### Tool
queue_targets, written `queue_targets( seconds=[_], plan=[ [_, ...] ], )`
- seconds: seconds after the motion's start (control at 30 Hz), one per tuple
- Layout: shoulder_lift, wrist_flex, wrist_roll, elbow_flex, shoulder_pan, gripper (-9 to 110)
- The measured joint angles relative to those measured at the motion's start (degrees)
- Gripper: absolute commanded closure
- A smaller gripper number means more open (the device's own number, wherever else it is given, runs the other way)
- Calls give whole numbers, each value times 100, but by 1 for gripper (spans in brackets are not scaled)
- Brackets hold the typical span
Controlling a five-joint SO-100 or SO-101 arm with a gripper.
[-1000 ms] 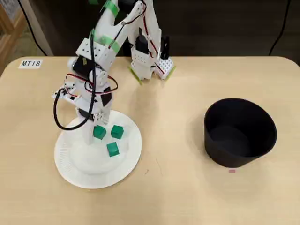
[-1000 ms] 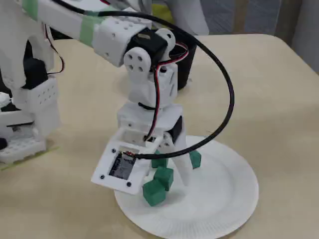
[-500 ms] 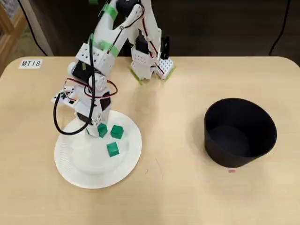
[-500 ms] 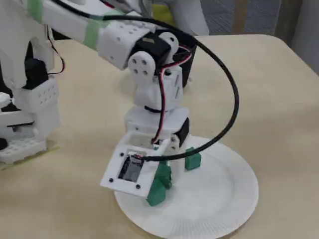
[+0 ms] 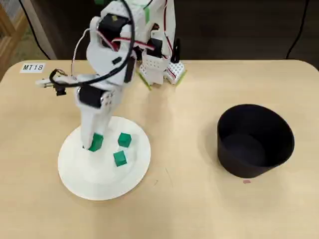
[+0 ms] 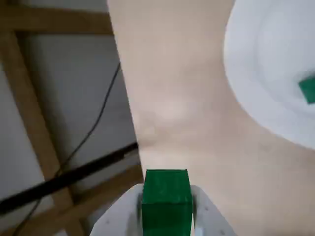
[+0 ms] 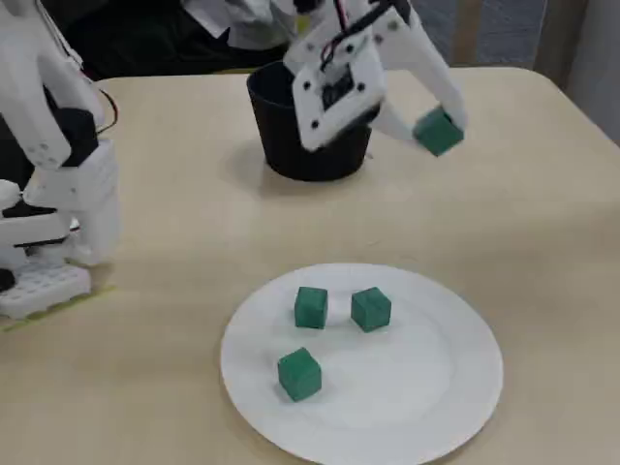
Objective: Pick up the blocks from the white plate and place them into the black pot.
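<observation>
My gripper (image 7: 438,132) is shut on one green block (image 6: 166,194) and holds it high above the table, in front of the black pot (image 7: 271,136). In the overhead view the gripper (image 5: 93,144) and its block (image 5: 95,142) appear over the left part of the white plate (image 5: 99,179). Three more green blocks (image 7: 311,306) (image 7: 370,308) (image 7: 298,374) lie on the plate (image 7: 407,397). The overhead view shows only two of them (image 5: 124,140) (image 5: 119,158); the arm hides the third. The pot (image 5: 254,139) stands at the right, apart from the plate.
The arm's white base (image 5: 159,67) stands at the table's back edge, and it is at the left in the fixed view (image 7: 48,194). A label "MT18" (image 5: 33,67) lies at the back left. The wrist view looks past the table edge to a wooden frame (image 6: 29,113).
The gripper was down among the blocks on the plate. It has closed on one block and risen well above the plate, leaving three blocks lying there.
</observation>
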Motion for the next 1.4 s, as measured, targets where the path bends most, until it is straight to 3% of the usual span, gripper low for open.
queue_targets(
  seconds=[0.37, 0.5, 0.87, 1.27, 1.33, 1.4],
  plan=[
    [220, 457, 747, -492, -3779, 104],
    [-176, 448, 738, -492, -4588, 104],
    [-1723, 352, 510, -1213, -4887, 104],
    [-2303, 1345, 466, -1951, -4412, 104],
    [-2303, 1512, 475, -1951, -4403, 97],
    [-2303, 1696, 466, -1951, -4412, 81]
  ],
)
